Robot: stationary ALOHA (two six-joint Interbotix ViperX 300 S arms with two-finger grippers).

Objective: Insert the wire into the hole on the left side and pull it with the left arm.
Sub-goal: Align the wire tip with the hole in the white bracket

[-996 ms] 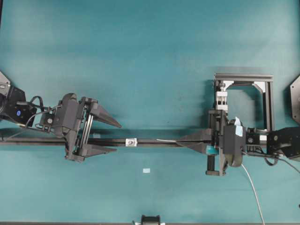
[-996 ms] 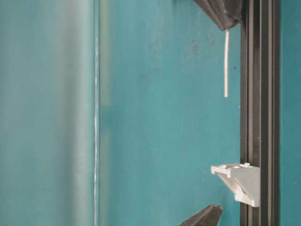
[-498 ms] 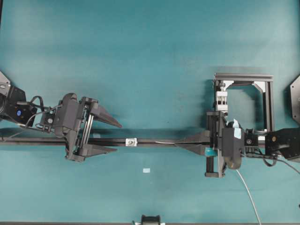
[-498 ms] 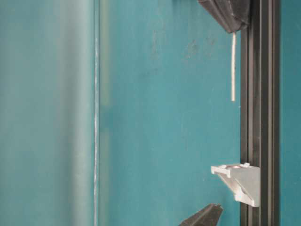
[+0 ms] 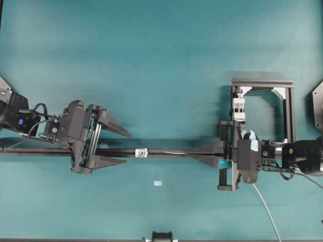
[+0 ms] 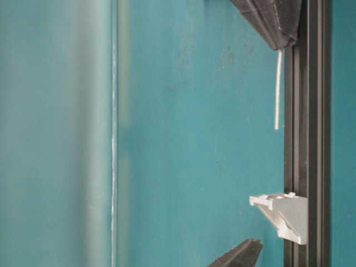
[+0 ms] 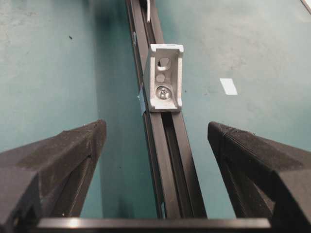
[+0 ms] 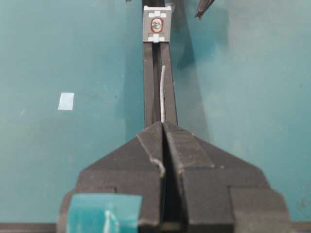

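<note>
The wire (image 5: pixel 174 152) (image 8: pixel 162 94) is a thin grey-white stub sticking out of my right gripper (image 5: pixel 191 153) (image 8: pixel 163 124), which is shut on it. It lies along the black rail (image 5: pixel 116 150), and its tip (image 6: pixel 276 127) stops short of the small white-silver bracket (image 5: pixel 142 152) (image 6: pixel 281 214). The hole (image 7: pixel 164 62) is the dark opening in the bracket's upright face. My left gripper (image 5: pixel 128 148) (image 7: pixel 156 127) is open, with one finger on each side of the rail, just left of the bracket. The rest of the wire (image 5: pixel 265 206) trails toward the table's front edge.
A grey metal frame (image 5: pixel 262 83) with a white clamp block (image 5: pixel 238 107) stands behind the right arm. A pale tape square (image 5: pixel 158 183) (image 7: pixel 228 86) lies on the teal table in front of the rail.
My right gripper has slid left along the rail with the wire, bringing the wire's tip closer to the bracket. The left arm has stayed put.
</note>
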